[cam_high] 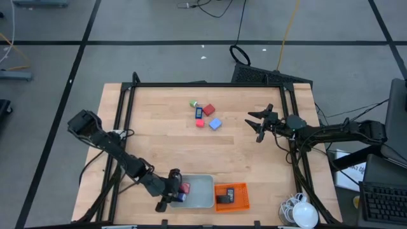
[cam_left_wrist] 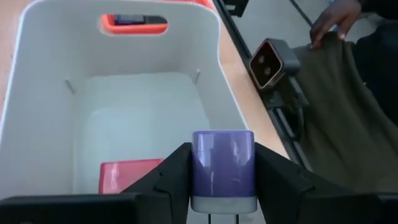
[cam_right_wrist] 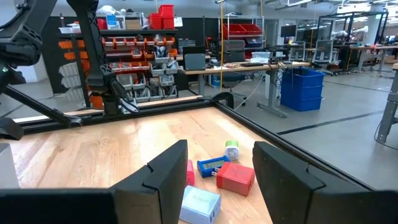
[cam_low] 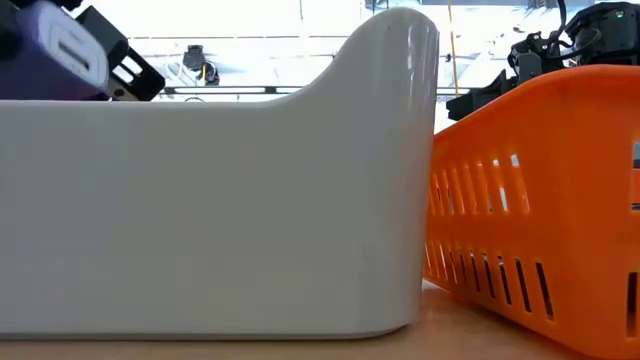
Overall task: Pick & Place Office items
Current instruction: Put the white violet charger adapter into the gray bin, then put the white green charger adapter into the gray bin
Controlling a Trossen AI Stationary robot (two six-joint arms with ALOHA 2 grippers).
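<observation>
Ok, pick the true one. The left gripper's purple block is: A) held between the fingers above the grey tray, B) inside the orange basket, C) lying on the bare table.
A: in the left wrist view the left gripper clamps the purple block over the grey tray.

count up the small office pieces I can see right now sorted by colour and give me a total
Purple, held in the left claw above the grey tray: 1
Red: 2
Pink: 1
Light blue: 1
Blue: 1
Green: 1
Black, in the orange basket: 2
Total: 9
</observation>
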